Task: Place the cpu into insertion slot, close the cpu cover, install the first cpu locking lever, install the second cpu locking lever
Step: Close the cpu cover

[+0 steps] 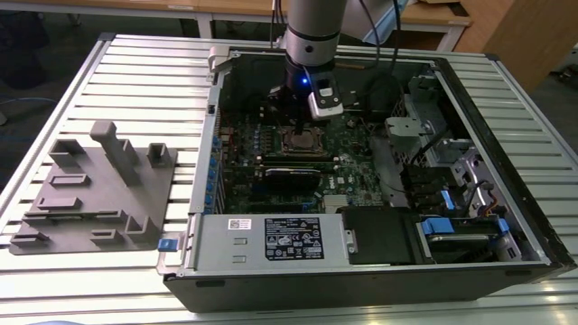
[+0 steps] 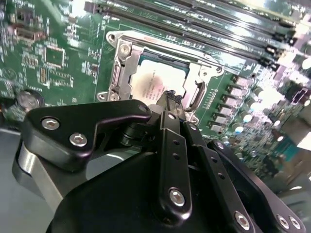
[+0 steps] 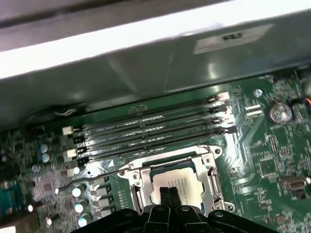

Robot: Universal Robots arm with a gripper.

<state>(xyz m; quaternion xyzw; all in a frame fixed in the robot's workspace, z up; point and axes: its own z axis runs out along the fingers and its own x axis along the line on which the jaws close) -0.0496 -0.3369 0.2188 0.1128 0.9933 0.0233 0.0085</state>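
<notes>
The cpu, a square chip with a silver-grey top, lies in the insertion slot on the green board. In both wrist views the silvery cpu cover lies flat around the chip, which shows through its window. My gripper is shut, its thin black fingertips pressed together with nothing between them, just above the near edge of the cpu. In the exterior view the gripper hangs straight over the slot. A thin metal lever runs out sideways from the cover.
Several long memory slots run beside the socket. A black card and the power supply lie nearer the case front. Drive cages fill the exterior view's right. A grey fixture stands on the table outside the case.
</notes>
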